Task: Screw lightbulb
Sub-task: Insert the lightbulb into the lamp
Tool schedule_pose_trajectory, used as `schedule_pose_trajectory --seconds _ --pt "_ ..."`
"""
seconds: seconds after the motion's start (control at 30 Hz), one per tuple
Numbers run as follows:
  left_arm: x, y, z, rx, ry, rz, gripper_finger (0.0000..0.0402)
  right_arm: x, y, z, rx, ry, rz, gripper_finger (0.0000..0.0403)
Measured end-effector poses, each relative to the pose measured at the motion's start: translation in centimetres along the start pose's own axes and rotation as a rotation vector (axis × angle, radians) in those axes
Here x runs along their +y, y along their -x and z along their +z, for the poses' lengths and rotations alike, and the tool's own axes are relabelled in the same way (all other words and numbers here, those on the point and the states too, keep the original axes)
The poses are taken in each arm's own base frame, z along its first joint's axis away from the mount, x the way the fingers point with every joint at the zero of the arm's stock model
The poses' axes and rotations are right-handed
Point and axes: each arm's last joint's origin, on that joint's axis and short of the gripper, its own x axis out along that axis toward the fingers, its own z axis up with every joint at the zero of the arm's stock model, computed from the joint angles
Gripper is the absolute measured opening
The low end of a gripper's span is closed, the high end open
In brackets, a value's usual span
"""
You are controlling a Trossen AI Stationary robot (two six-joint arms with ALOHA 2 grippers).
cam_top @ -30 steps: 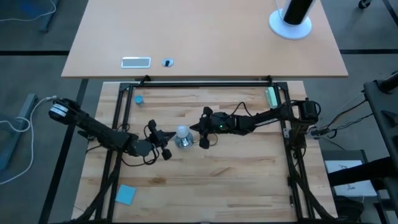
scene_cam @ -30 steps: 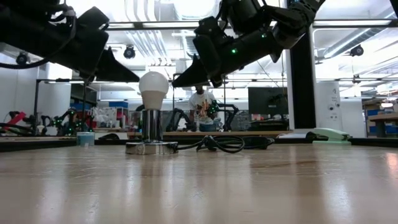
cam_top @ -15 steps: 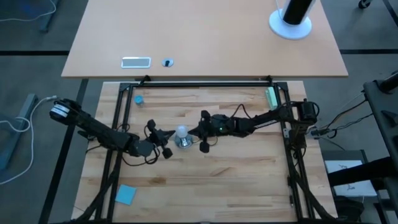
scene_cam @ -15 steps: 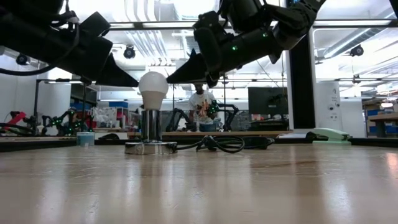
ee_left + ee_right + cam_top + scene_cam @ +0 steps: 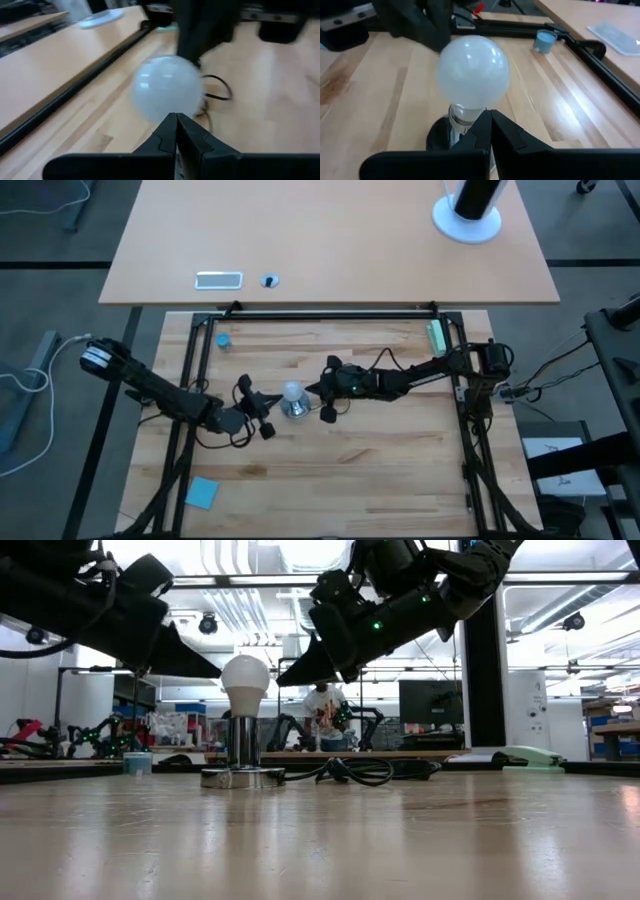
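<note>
Lightbulb (image 5: 246, 676): upright in the silver socket (image 5: 242, 776), mid-table, well clear of every edge.
Left gripper (image 5: 262, 412): fingers together, just beside bulb, apart.
Right gripper (image 5: 318, 398): fingers together, opposite side, not touching.

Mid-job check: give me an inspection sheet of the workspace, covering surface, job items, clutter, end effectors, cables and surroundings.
Surface: light wooden slatted table inside a black metal frame.
Job's things: white frosted pear-shaped lightbulb stands upright in the round silver socket disc.
Clutter: small blue round cap; blue square pad; green block by the frame.
End effectors: left end effector and right end effector, both shut, flank the lightbulb at globe height; neither holds it.
Cables: black cord runs coiled from the socket disc.
Surroundings: tan desk beyond the frame with a white round base; a person far behind.
</note>
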Motion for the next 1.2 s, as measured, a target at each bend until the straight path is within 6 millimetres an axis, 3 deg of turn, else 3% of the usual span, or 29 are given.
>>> schedule_pose_trajectory --seconds 0.2,0.83,1.2 --pt "-0.1 0.0 0.1 0.000 -0.009 -0.040 0.0000 0.0 0.0 0.4 -0.036 0.001 0.008 0.0000" --pt "0.6 -0.5 -0.2 0.019 0.048 0.062 0.0000 0.6 -0.6 0.6 -0.050 0.013 0.085 0.0000" --pt "0.5 0.0 0.0 0.014 0.031 0.027 0.0000 -0.5 0.2 0.8 0.023 0.030 -0.052 0.0000"
